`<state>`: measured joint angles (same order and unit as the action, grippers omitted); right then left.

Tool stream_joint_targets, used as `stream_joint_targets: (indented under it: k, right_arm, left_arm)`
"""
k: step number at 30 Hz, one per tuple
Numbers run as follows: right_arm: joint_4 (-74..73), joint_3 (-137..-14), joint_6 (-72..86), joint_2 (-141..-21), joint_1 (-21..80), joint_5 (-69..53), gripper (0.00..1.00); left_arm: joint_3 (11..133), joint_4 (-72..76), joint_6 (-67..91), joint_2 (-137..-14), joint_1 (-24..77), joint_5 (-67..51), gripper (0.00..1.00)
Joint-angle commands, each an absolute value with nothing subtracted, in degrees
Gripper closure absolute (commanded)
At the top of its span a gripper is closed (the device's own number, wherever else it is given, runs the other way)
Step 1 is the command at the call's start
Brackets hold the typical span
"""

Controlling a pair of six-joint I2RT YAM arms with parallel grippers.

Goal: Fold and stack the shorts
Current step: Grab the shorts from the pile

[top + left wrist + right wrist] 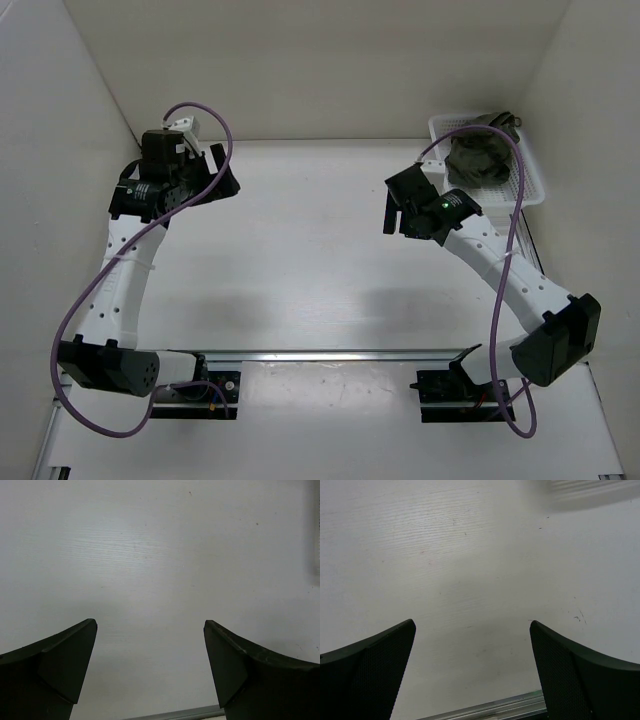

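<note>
The dark olive-green shorts (pixel 478 158) lie crumpled in the white mesh basket (pixel 532 185) at the table's far right corner. My right gripper (pixel 398 208) hovers just left of the basket, apart from the shorts. In the right wrist view that gripper (pixel 472 625) is open, with only bare white tabletop between its fingers. My left gripper (pixel 222 178) hangs over the far left of the table. In the left wrist view it (pixel 150 625) is also open and holds nothing. Neither wrist view shows the shorts.
White walls close in the table on the left, back and right. A metal rail (pixel 330 355) runs across the near side between the arm bases, and shows at the bottom of the wrist views (pixel 175 714) (pixel 485 709). A blurred basket edge (pixel 585 490) sits top right.
</note>
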<state>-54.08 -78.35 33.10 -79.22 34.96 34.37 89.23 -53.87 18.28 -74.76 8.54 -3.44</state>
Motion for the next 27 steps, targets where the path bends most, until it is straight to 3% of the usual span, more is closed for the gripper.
stream_joint_targets:
  k: [1, 10, 18, 23, 27]
  right_arm:
    - [-54.8, -81.0, 33.3, -79.0, 34.9, 36.6, 0.01]
    - [-52.0, -87.3, 27.6, -83.6, 30.0, 31.8, 0.01]
    - [-51.5, -108.6, 27.2, -101.8, 6.7, 17.1, 0.13]
    - [-52.1, -122.2, 28.6, -116.1, -1.8, 13.5, 0.01]
    - [-53.4, -131.9, 29.2, -127.1, -6.6, 11.4, 0.01]
  left_arm:
    - [87.8, -51.9, 17.5, -72.8, 9.7, -5.0, 0.01]
    - [87.8, -51.4, 18.5, -72.8, 10.2, -5.0, 0.01]
    - [87.8, -50.0, 16.0, -74.7, 10.7, -1.8, 0.01]
    - [91.5, -52.5, 14.9, -78.6, 10.7, -5.9, 0.01]
    - [94.4, -55.7, 14.2, -83.5, 10.7, -7.2, 0.01]
